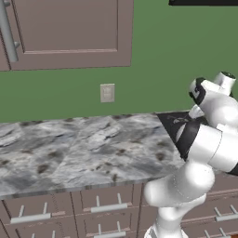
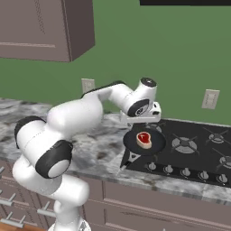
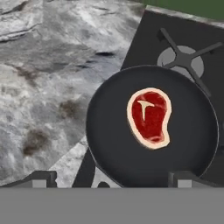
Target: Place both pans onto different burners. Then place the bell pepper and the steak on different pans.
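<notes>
Hovering over front-left burner with tool [image 3: 112,178] spread wide, holding nothing. Looking straight down on steak [image 3: 149,116], lying directly beneath tool, resting mid-pan [image 3: 105,131], long axis running roughly along line away from fingertips [image 3: 41,178]. Sitting on cooktop [image 2: 198,158] left edge, marble desk [image 3: 48,78] just beside. Judging steak already placed; second pan and bell pepper lying elsewhere, whereabouts impossible to tell.

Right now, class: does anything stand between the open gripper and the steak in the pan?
Nothing visible does. The gripper hangs open above the pan, and the steak lies uncovered in it.
</notes>
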